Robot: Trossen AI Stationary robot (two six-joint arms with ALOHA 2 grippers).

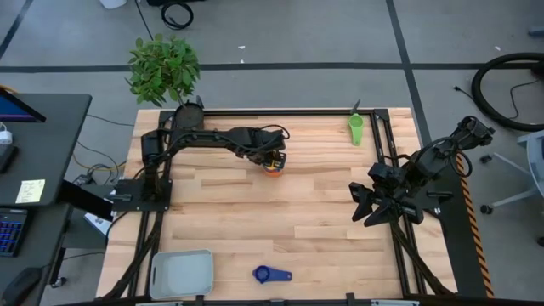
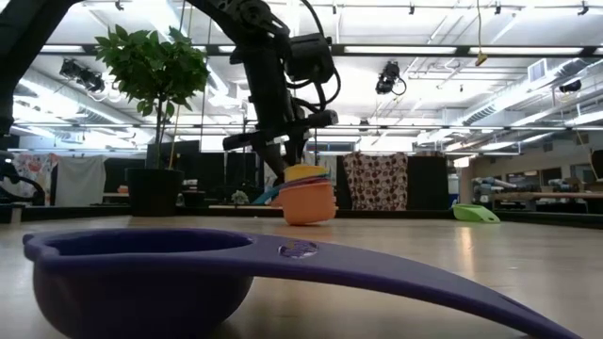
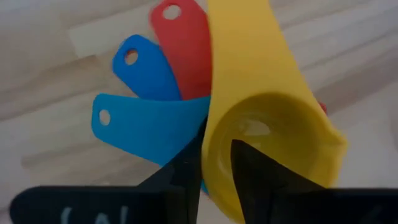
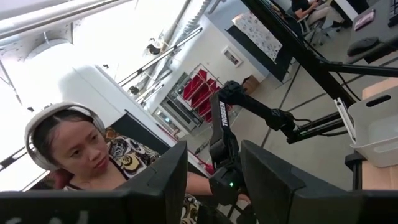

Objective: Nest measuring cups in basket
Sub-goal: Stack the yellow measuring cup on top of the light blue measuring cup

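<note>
Yellow plastic measuring cup [image 3: 267, 134] sits topmost in a nested stack at mid-table; the left gripper [image 3: 214, 158] is opening around its rim, one finger inside the bowl. Finish releasing it, then lift straight up so the stack keeps upright. The light grey rectangular basket [image 1: 181, 274] waits at the near edge. The right gripper [image 1: 367, 206] idles at the right side, fingers apart

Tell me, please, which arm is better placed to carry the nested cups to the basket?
Left. The left gripper is letting go of the yellow cup atop the stack; the basket lies on its side. The right gripper is away.
</note>
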